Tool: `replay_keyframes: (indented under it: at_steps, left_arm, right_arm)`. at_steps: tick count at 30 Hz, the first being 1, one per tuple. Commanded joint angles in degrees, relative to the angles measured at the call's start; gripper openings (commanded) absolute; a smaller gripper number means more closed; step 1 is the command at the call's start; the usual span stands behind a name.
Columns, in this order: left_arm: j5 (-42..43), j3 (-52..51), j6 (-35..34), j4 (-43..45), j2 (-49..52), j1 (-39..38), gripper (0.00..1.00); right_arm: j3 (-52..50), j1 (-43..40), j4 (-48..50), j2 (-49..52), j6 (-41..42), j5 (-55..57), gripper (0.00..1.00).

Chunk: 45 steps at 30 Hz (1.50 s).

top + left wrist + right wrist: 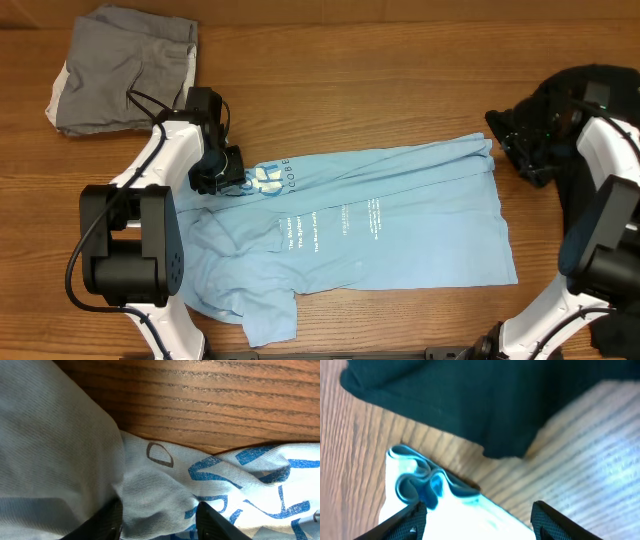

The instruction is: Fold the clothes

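Seen from the left wrist, the left gripper (157, 527) is part open around a puffed fold of the light blue T-shirt (400, 220). The soft, finely ribbed knit fills the gap between its two dark fingers (107, 522). Beside the fold runs a logo (260, 485) in mottled blue strokes on pale cloth.

Seen from the right wrist, the right gripper (477, 517) is released, with its fingers set wide apart on either side of a corner of the same shirt. The hem there curls in small waves. Whether the fingers touch the cloth cannot be told.

From overhead, the shirt lies across the middle of the table (350, 60), a brown wooden top with straight grain. The shirt is mostly flat, with white lettering (310, 232) down its middle. It is wrinkled and bunched at the left end, and a sleeve is turned out towards the near edge.

The left arm (165, 150), with white links and black joints, reaches from the near left up to the logo end. The right arm (610, 180) curves in from the near right to the shirt's far right corner.

A crumpled black T-shirt (545, 95) lies just past that corner, partly under the right arm. A gray garment (120, 70), folded into a rough square, sits in the far left corner, well apart from the blue shirt.
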Motion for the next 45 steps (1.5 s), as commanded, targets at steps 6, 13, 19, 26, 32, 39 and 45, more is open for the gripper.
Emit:
replay_keyframes:
  at_steps: [6,13,19,26,32,39,45]
  left_arm:
    - [0.07,-0.24,-0.37,0.46,-0.02,0.11,0.53]
    - [0.07,-0.24,-0.37,0.11,-0.02,0.11,0.53]
    - [0.04,-0.24,-0.35,0.00,-0.02,0.11,0.53]
    - [0.04,-0.24,-0.37,0.07,-0.02,0.11,0.54]
    - [0.04,-0.24,-0.35,0.00,-0.02,0.11,0.54]
    - [0.04,-0.24,-0.35,-0.07,-0.02,0.11,0.54]
    - [0.04,-0.24,-0.35,-0.22,-0.02,0.11,0.54]
  right_arm:
    - [-1.95,-1.84,1.84,-2.23,-5.99,-6.69,0.47]
    - [-7.08,1.49,9.35,-2.16,-5.97,-6.64,0.45]
    - [-8.59,3.43,12.81,-2.16,-5.79,-5.97,0.36]
    - [-8.59,3.50,12.52,-1.44,-5.79,-3.23,0.35]
    - [-8.59,3.52,12.09,0.28,-5.79,-2.08,0.29]
    - [-8.57,3.50,12.00,0.52,-5.46,-2.05,0.07]
    - [-8.41,3.50,11.47,-0.26,-3.34,-2.05,0.04]
